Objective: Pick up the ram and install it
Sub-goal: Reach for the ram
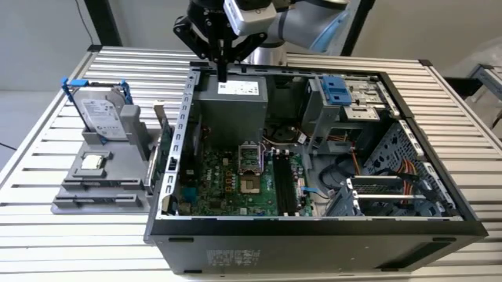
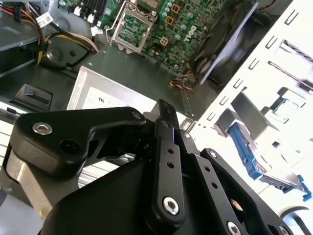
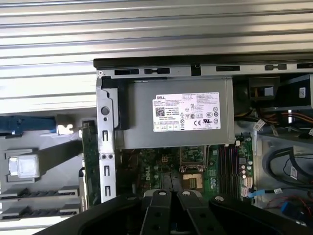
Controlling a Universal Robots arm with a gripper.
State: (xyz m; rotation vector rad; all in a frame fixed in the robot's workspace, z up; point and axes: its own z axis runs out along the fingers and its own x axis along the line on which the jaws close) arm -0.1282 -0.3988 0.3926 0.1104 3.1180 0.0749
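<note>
- The gripper [image 1: 223, 62] hangs over the far rim of the open computer case [image 1: 186, 117], above the labelled power supply [image 1: 231, 111].
- Its jaws are pressed together on nothing. The fingertips point straight down in the exterior view.
- In the first wrist view the two black fingers [image 3: 156, 208] stand close together, with only a narrow gap between them.
- The fingertips are above the power supply and do not touch it.
- The black memory slots [image 1: 281, 187] lie on the green motherboard [image 1: 227, 182], nearer the exterior camera and well apart from the gripper.
- On the exterior view's left, a grey holder [image 1: 94, 194] on the slatted table [image 1: 70, 247] carries a hard drive [image 1: 102, 114] in a blue frame.
</note>
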